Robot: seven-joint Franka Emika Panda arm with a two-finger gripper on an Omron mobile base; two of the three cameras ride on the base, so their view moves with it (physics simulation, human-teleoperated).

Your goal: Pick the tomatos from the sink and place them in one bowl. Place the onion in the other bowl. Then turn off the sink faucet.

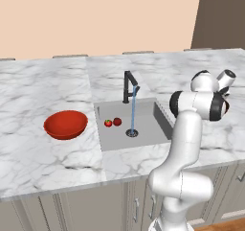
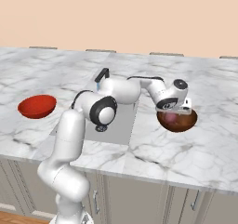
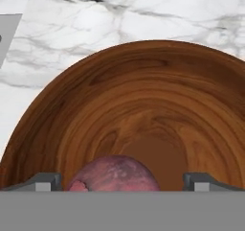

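Observation:
My gripper (image 3: 122, 182) hangs just above the dark brown bowl (image 3: 143, 105), open, with its fingertips (image 3: 48, 181) spread wide. The pinkish-purple onion (image 3: 115, 175) lies inside the bowl between them, with a gap on its right side. From the right base view, the gripper (image 2: 179, 111) reaches down over the brown bowl (image 2: 183, 123) on the counter right of the sink, and the onion (image 2: 171, 119) shows pink inside. Two red tomatos (image 1: 108, 123) (image 1: 117, 121) rest side by side in the grey sink (image 1: 143, 134). Water streams from the black faucet (image 1: 128, 86) onto the drain.
The bright red-orange bowl (image 1: 65, 124) sits on the marble counter left of the sink, also seen as the red bowl (image 2: 37, 106). My white arm stretches over the sink's right edge. Cabinet fronts run below the counter's front edge.

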